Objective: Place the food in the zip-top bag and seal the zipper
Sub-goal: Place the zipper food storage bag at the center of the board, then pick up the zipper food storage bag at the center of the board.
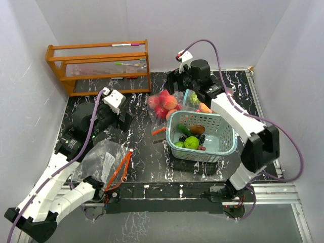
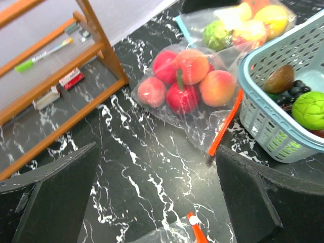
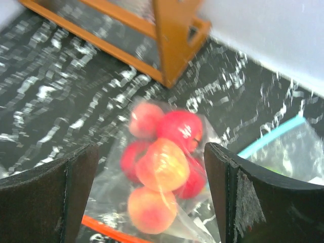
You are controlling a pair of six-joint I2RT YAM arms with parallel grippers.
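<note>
**Packing under way, nothing held**

Tabletop (image 1: 152,164) first: black marble, with a wooden rack (image 2: 101,38) pushed to the far left corner, out of my working lane. The teal basket (image 1: 202,153) sits right of centre as the supply. A green fruit (image 1: 191,143) and some darker pieces lie in it, so I judge the job unfinished. An empty bag (image 1: 101,157) lies flat by my left arm, its orange zipper (image 1: 119,172) facing the middle, handy for loading. Two filled bags lie just beyond the basket: a blue-edged bag (image 2: 238,25), and a fruit bag (image 2: 190,83) packed with red and peach pieces. The fruit bag's orange strip (image 2: 225,124) runs just beside the basket wall, and I cannot tell whether it is pressed closed.

My right claw (image 3: 151,148) hangs directly above the fruit bag, fingers spread wide with nothing between them. The fruit shows squarely in the gap, which reads to me as lining up for a descent. My left claw (image 2: 156,152) is equally wide and empty, high over bare marble. The fruit bag lies ahead of it and a little right, apart from its fingers.
</note>
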